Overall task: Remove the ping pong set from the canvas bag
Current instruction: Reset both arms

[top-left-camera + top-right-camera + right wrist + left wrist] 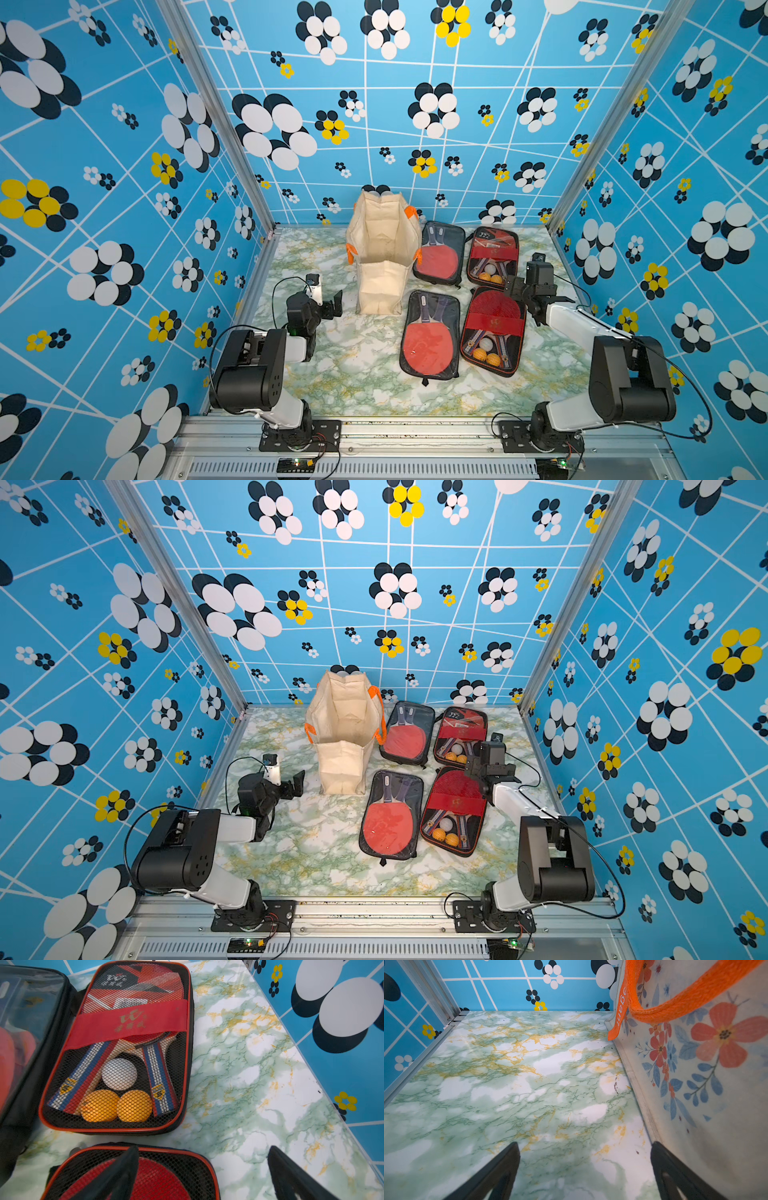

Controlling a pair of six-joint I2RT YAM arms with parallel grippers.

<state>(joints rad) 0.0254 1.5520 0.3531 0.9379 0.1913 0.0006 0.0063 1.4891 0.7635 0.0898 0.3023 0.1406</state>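
The canvas bag [380,249] [343,725] stands upright and open at the back middle of the table, with orange handles [675,1001]. Only bare cream fabric shows inside it. Several ping pong set cases lie flat to its right: a near clear-fronted case [430,336], a near mesh case [494,332] [145,1172], a far clear-fronted case [440,253], and a far mesh case [492,257] [124,1053] with balls. My left gripper [328,303] [584,1144] is open and empty, just left of the bag's flowered side [695,1084]. My right gripper [536,291] [202,1147] is open and empty over the near mesh case's far right corner.
The marble-patterned table [340,374] [508,1084] is boxed in by blue flowered walls with metal posts [249,166] at the back corners. A strip of table [249,1064] runs between the mesh cases and the right wall.
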